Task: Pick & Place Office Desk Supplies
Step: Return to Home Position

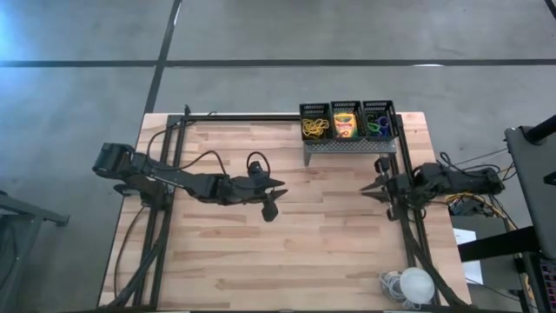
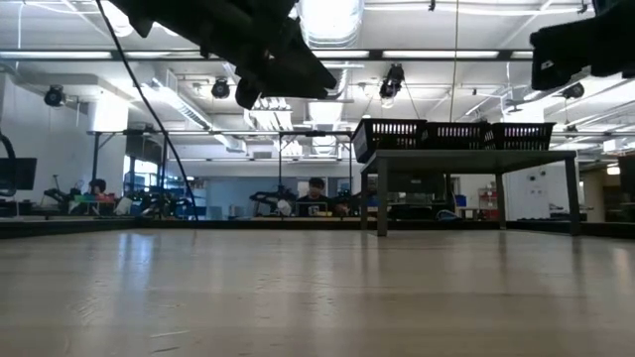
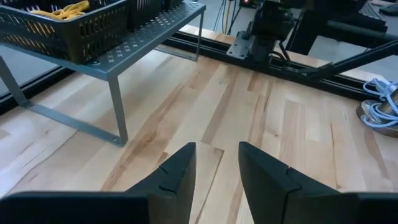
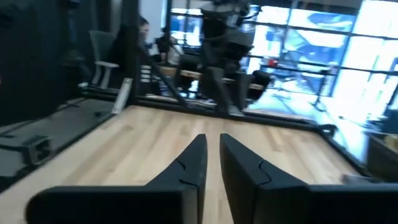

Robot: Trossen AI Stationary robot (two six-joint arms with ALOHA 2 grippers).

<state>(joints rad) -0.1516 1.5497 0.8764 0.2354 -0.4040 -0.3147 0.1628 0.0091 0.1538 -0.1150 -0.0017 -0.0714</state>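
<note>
My left gripper [image 1: 275, 199] hangs above the middle of the table [image 1: 217, 261], its fingers parted with nothing between them. My right gripper [image 1: 368, 187] hangs near the table's right edge, fingers set a narrow gap apart, also empty. The supplies lie in three black mesh bins, set in a row on the grey stand [image 1: 347, 146] at the far edge: rubber bands [image 1: 314, 128] in the left bin [image 1: 314, 108], crayon boxes [image 1: 345, 124] in the middle bin [image 1: 345, 104], rings [image 1: 376, 123] in the right bin [image 1: 377, 103].
</note>
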